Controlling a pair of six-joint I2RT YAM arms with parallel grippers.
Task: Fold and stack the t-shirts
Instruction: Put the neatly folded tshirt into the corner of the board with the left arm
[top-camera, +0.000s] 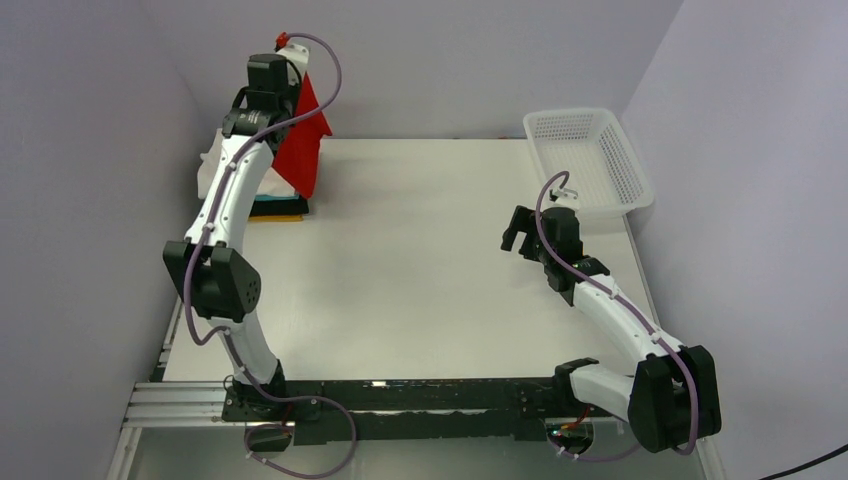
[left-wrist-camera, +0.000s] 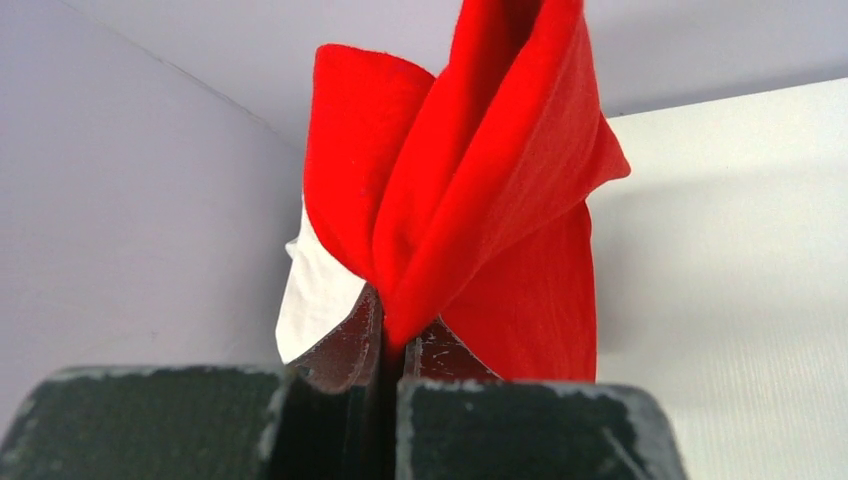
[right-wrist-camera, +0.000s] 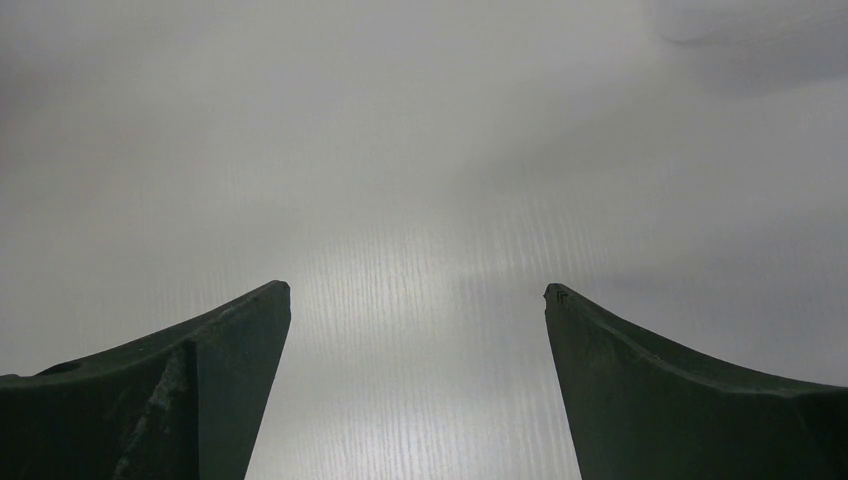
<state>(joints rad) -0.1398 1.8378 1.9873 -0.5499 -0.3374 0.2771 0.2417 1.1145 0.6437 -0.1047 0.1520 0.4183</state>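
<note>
The red t-shirt hangs bunched from my left gripper, which is raised high at the table's far left corner. In the left wrist view the gripper is shut on a pinched fold of the red t-shirt. It hangs over a stack of folded shirts: white on top, with teal, black and yellow-orange edges below. The white shirt shows behind the red cloth. My right gripper is open and empty over bare table at the right.
A white mesh basket stands at the table's far right corner, just behind my right gripper. Lavender walls close in the left, back and right sides. The white table stretches between the two arms.
</note>
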